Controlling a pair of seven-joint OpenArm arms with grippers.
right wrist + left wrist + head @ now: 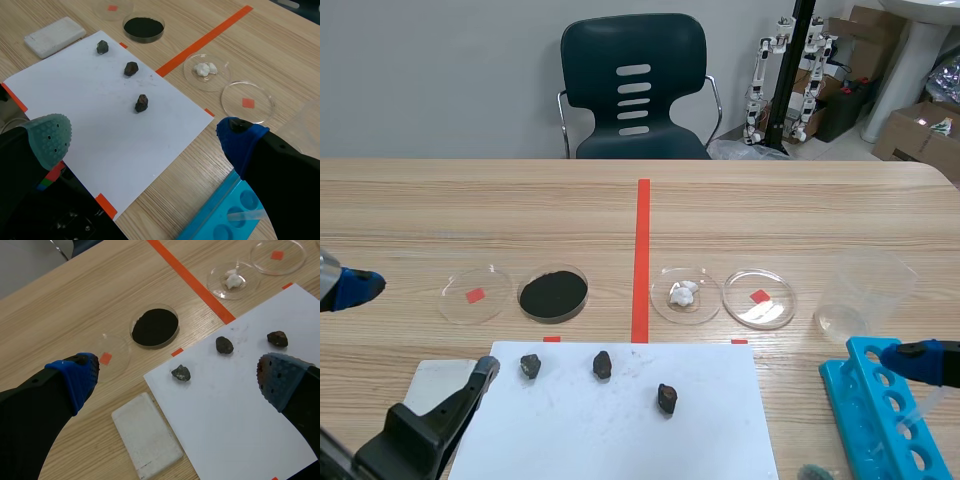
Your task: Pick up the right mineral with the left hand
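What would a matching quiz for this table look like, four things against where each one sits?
Things:
1. black powder dish
2. white lumps dish
3. blue tube rack
4. white block

Places:
A. right of the paper, nearest the robot
B. just left of the tape line
C. beside the paper's left edge
D. just right of the tape line

Pairs: 1-B, 2-D, 3-A, 4-C.

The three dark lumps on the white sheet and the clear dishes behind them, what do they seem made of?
The lumps look like rough, dull stone: dark, irregular, angular. The dishes look like clear glass or plastic, glossy: the table shows through and their rims glint; which one I cannot tell.
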